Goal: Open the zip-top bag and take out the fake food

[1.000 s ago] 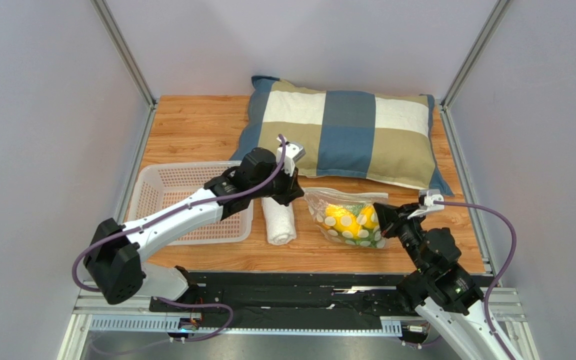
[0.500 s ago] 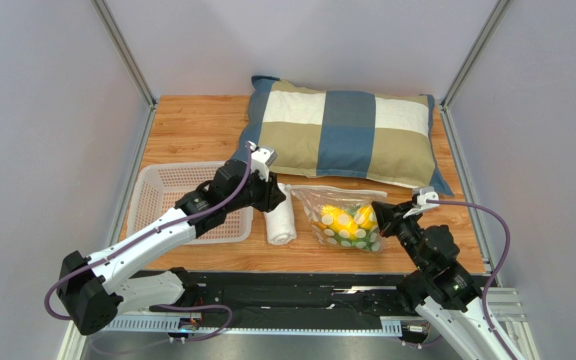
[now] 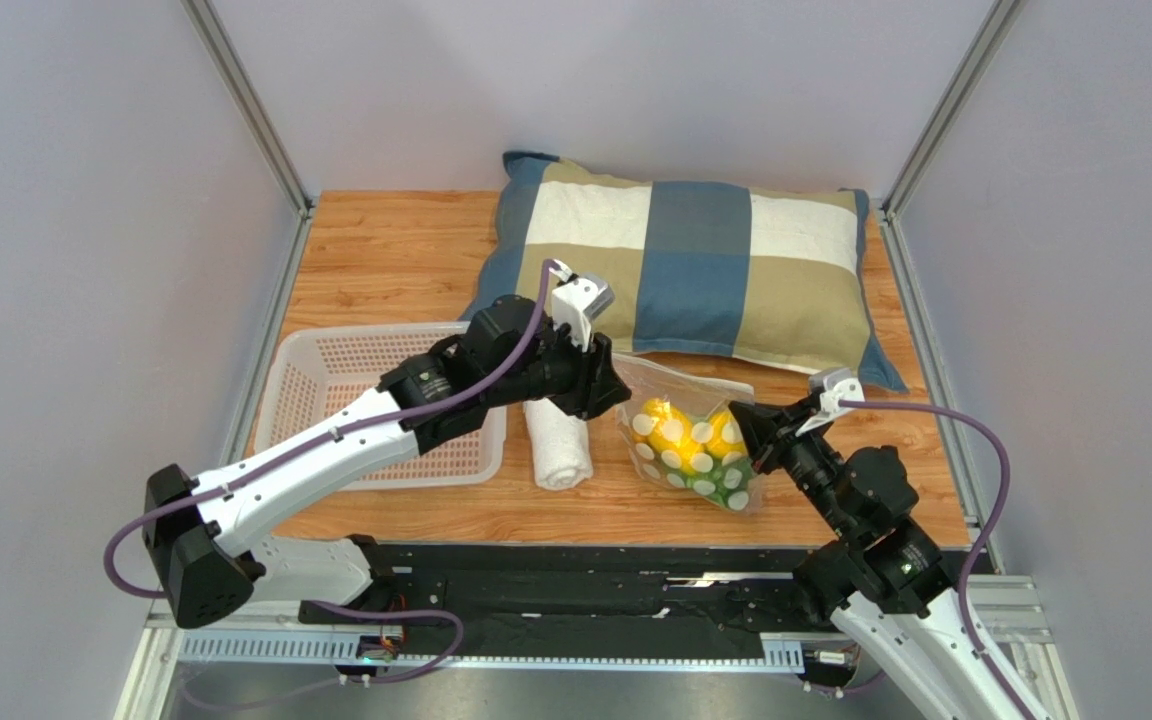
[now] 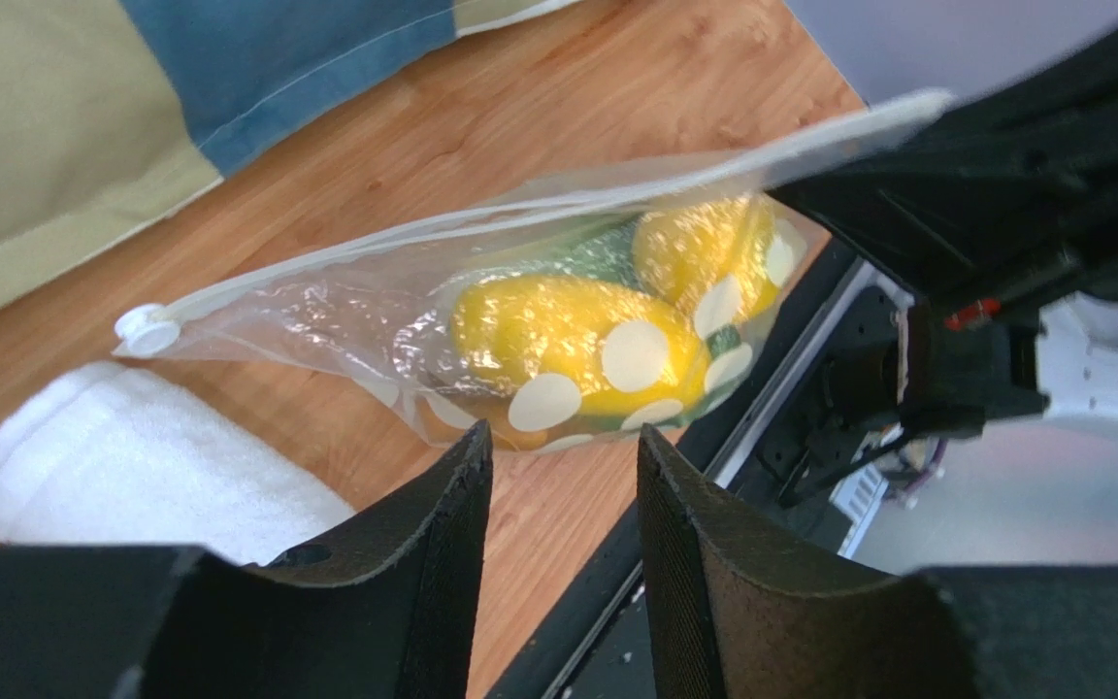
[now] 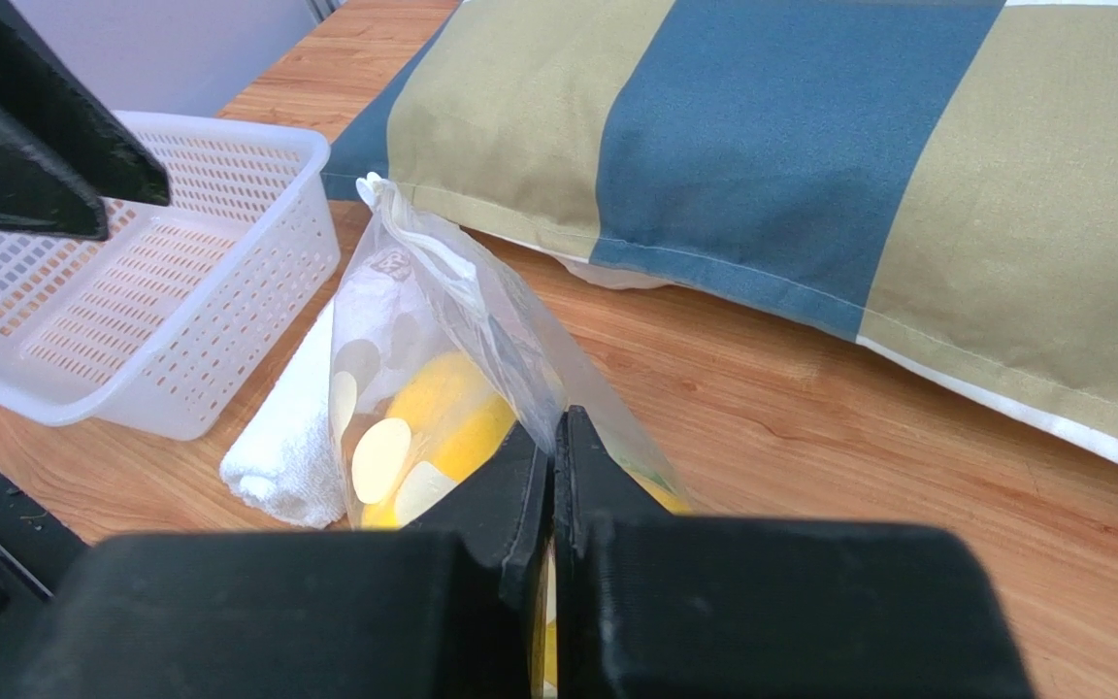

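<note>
The zip-top bag, clear with pale dots, is tilted above the table beside the towel. My right gripper is shut on its right corner, and the pinched edge shows between the closed fingers. Inside the bag I see fake food: yellow fruits and a bit of green. The white slider sits at the bag's far left end. My left gripper hovers at the bag's left end, open with nothing between its fingers. I cannot tell whether the seal is open.
A rolled white towel lies just left of the bag. A white mesh basket stands further left under the left arm. A checked pillow fills the back of the table. The black rail runs along the near edge.
My left gripper opened, drew back to the left, then came back to the bag's left end. The right gripper kept its grip and shifted the bag slightly left and up.
</note>
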Controlling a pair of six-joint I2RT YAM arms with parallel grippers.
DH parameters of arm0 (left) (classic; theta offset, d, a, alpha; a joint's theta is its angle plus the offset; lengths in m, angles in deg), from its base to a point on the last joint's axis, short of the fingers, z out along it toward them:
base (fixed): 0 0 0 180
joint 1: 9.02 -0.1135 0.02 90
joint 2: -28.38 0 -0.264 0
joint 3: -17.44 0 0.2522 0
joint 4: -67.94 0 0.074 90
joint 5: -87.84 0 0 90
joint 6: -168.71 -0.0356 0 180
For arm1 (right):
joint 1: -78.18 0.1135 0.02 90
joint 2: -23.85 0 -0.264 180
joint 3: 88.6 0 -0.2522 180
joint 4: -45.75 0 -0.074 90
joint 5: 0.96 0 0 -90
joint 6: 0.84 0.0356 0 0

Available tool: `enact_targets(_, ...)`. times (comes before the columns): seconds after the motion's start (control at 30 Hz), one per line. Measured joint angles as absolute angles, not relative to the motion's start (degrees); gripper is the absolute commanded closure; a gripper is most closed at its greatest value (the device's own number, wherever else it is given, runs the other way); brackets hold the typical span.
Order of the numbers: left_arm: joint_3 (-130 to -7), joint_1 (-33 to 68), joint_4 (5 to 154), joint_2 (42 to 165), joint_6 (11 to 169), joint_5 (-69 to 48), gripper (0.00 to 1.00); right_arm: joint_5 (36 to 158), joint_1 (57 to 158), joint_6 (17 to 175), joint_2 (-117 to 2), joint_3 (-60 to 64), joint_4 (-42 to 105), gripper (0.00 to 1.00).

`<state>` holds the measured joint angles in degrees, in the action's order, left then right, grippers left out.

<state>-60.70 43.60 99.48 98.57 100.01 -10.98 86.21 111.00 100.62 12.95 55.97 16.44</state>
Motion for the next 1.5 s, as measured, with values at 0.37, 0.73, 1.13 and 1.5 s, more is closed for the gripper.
enact_targets(0.37, -64.78, 43.38, 104.48, 105.44, 133.28, -0.9, 0.33, 86.75, 111.0, 100.23, 13.96, 55.97, 16.35, 1.0)
enact_targets(0.73, -70.79, 43.38, 105.93, 114.35, 142.94, 3.14, 0.38, 87.69, 111.0, 100.23, 15.25, 55.97, 16.03, 1.0)
enact_targets(1.13, -70.97, 43.38, 105.49, 116.39, 146.35, 3.08, 0.55, 87.89, 111.0, 100.23, 15.75, 56.16, 15.98, 1.0)
enact_targets(1.5, -70.49, 43.51, 101.55, 117.26, 143.42, 2.11, 1.0, 88.46, 110.97, 101.67, 16.32, 56.23, 15.37, 0.58)
